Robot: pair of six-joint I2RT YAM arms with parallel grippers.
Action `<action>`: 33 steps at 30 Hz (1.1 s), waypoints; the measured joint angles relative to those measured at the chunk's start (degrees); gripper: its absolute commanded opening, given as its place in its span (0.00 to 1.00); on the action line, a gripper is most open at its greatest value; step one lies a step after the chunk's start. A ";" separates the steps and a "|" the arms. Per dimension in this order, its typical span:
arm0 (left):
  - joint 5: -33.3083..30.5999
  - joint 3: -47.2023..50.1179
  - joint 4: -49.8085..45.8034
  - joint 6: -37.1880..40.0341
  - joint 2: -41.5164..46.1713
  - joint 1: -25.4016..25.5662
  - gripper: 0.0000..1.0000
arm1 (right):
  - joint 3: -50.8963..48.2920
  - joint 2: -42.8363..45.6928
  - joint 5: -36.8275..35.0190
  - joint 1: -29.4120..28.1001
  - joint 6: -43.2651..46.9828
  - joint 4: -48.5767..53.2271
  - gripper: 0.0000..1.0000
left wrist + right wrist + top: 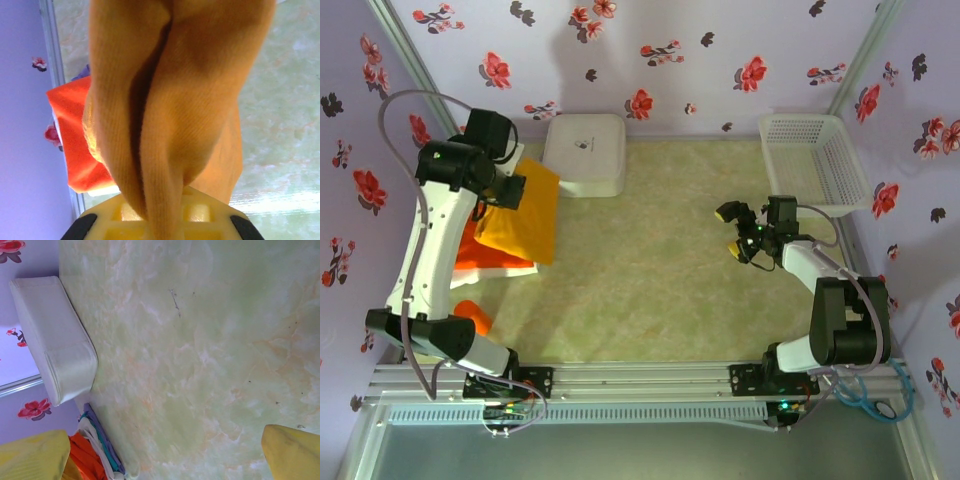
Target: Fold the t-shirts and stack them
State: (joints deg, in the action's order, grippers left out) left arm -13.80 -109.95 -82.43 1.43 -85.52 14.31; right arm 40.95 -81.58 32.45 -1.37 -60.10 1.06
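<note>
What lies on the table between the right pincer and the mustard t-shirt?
Nothing: in the top view, the stretch of table from the right pincer to the mustard t-shirt is bare. The white box stands farther back.

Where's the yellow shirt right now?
Top view: the mustard t-shirt is at the left, pinched by the left gripper, over the red-orange t-shirt, beside the white box.

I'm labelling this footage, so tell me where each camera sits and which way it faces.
Top external: above, behind, looking down on the table; left arm, right arm show.
Left wrist: left arm, facing mustard t-shirt in shut left hand.
Right wrist: right arm, facing white box; fingers of open right hand show.
Shared: both wrists see the red-orange t-shirt.
</note>
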 measured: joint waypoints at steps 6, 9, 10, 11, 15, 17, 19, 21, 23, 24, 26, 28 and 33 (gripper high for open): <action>-0.17 0.42 0.15 1.14 0.00 -2.60 0.00 | 0.31 -0.92 0.04 0.00 -0.02 0.00 0.99; -0.17 1.51 0.57 1.42 -0.02 -3.54 0.00 | 0.35 -1.27 0.37 0.00 -0.04 0.00 0.99; -0.17 1.86 0.74 1.57 -0.02 -3.91 0.00 | 0.39 -1.40 0.42 0.00 -0.04 0.02 0.99; -0.15 2.16 0.92 1.77 -0.02 -4.31 0.00 | 0.46 -1.46 0.46 0.00 -0.02 0.07 0.99; -0.15 2.47 1.18 2.01 -0.57 -6.36 0.00 | 1.14 -1.70 0.59 0.00 0.07 0.28 0.99; -0.15 2.95 1.62 2.03 -0.72 -7.41 0.00 | 1.36 -1.81 0.61 0.00 0.07 0.31 0.99; -0.15 3.54 1.97 2.19 -0.76 -8.33 0.00 | 1.57 -2.12 0.63 0.00 0.07 0.37 0.99; -0.13 4.68 2.84 2.32 -0.76 -9.09 0.00 | 1.90 -2.58 0.66 0.00 0.07 0.44 0.99; -0.11 6.27 4.02 2.49 -0.76 -9.75 0.00 | 2.40 -2.89 0.79 0.00 0.07 0.81 0.99; -0.11 7.06 4.50 2.64 -0.81 -10.08 0.00 | 2.78 -2.97 0.81 0.00 0.07 0.96 0.99; 0.37 7.87 5.18 2.69 -1.16 -10.80 0.00 | 3.56 -2.97 0.81 0.00 0.07 1.27 0.99; 0.76 8.37 6.05 2.86 -1.51 -11.50 0.00 | 4.35 -2.97 0.81 0.00 0.07 1.44 0.99; 1.33 9.88 8.31 3.50 -1.64 -13.84 0.00 | 4.76 -3.06 0.83 -0.02 0.07 1.81 0.99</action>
State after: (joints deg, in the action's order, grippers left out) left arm -12.47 -100.07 -74.13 4.93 -87.15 0.47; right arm 45.71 -84.64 33.28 -1.39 -60.03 2.87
